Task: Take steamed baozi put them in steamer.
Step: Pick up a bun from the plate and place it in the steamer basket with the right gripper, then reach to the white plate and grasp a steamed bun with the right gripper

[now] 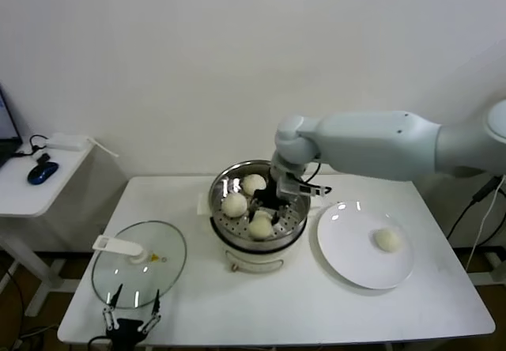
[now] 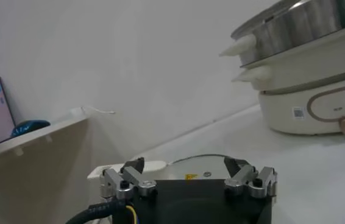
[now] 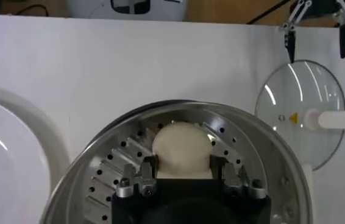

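A white surface [image 1: 300, 303] holds a stainless-steel steamer [image 1: 224, 183] on a white electric base. The right gripper [image 1: 271, 205] reaches down inside the steamer, its fingers closed around a steamed baozi [image 3: 181, 150] that sits low over the perforated tray. Two more baozi [image 1: 254, 183] rest on the tray behind it, and a fourth one [image 1: 387, 239] waits on the round white plate [image 1: 348, 264] just beside the steamer. The left gripper [image 2: 189, 181] is parked, fingers spread apart, near the glass lid [image 1: 162, 260] at the surface's front left. The buns look soft, light and easily dented, so a gentle hold across the domed sides at mid-height seems wisest.
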